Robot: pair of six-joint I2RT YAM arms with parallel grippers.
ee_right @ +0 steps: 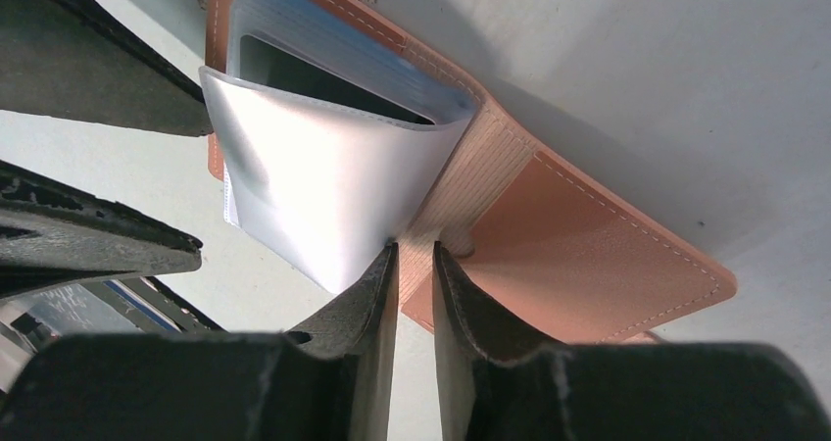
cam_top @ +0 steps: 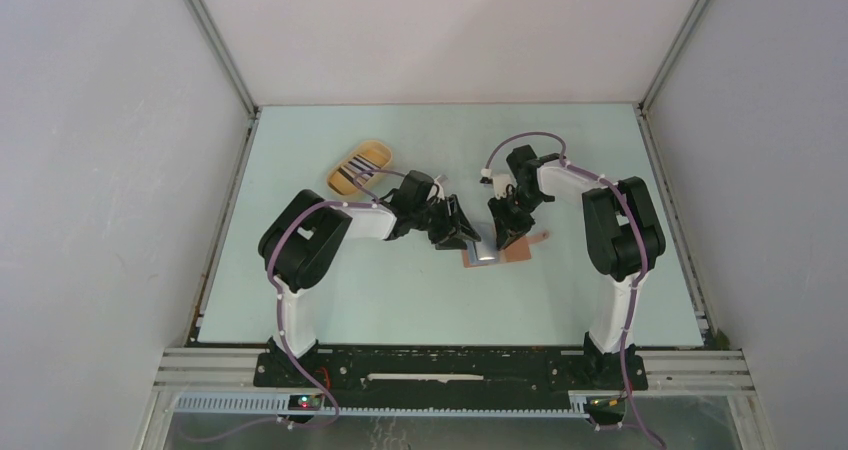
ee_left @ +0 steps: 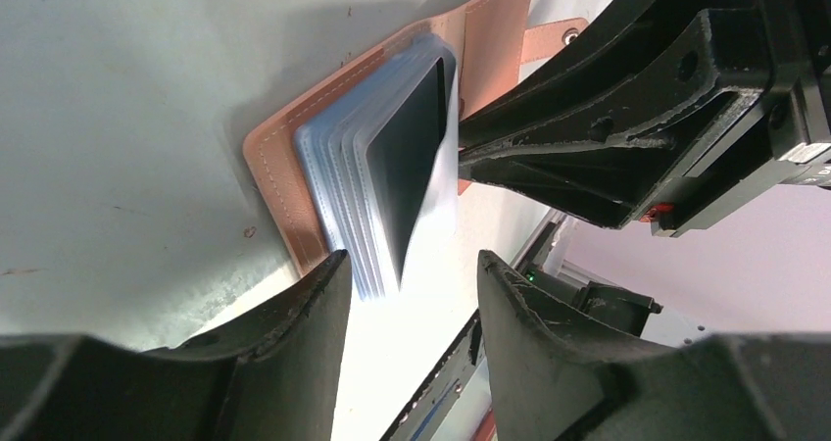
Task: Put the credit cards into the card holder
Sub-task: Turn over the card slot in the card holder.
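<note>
Now, far left, a yellow oval tray (cam_top: 372,151) holds the striped credit cards (cam_top: 350,177), black, white and blue, right beside the left arm. Next along, the left gripper (ee_left: 412,265) hovers low with its jaws apart and nothing pinched, its fingertips just beside the loose ends of the clear sleeves (ee_right: 314,186). Centre stage, the card holder (ee_left: 279,176) lies open on the pale green table (cam_top: 400,300). It is tan-brown and leather-like, with light stitching round the edge and a snap tab (ee_left: 554,39) poking out at the far side. The sleeves fan up from it, and one dark card (ee_left: 407,157) sits tucked in a sleeve. On the right, the right gripper (ee_right: 415,255) has its jaws nearly together, just over the holder's ribbed spine.
</note>
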